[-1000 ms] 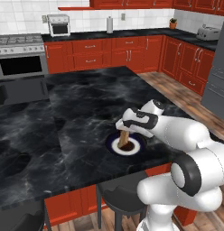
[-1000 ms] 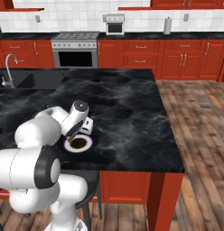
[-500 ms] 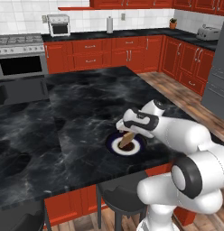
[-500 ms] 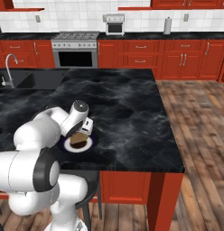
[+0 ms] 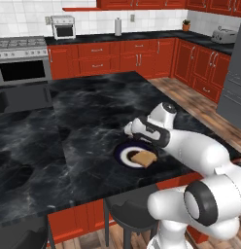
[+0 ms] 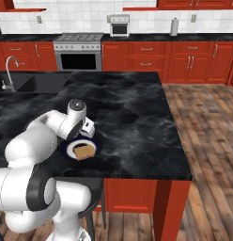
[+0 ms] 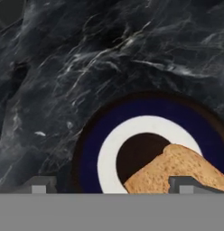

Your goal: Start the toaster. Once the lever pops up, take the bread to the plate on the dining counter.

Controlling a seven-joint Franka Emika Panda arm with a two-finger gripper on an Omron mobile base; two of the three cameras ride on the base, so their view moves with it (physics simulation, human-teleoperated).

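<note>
My gripper (image 7: 112,184) points down with its fingers spread wide, holding nothing, just above the bread (image 7: 177,173). The bread lies flat on the plate (image 7: 93,153), near the front edge of the counter (image 5: 93,116).

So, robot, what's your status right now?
Gripper open, above plate. Bread lying flat on plate, released. Nothing in the way.

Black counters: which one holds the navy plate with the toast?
The broad white-veined black marble island top, not the narrow wall counters; the navy plate with the tan toast slice lies near its front edge.
</note>
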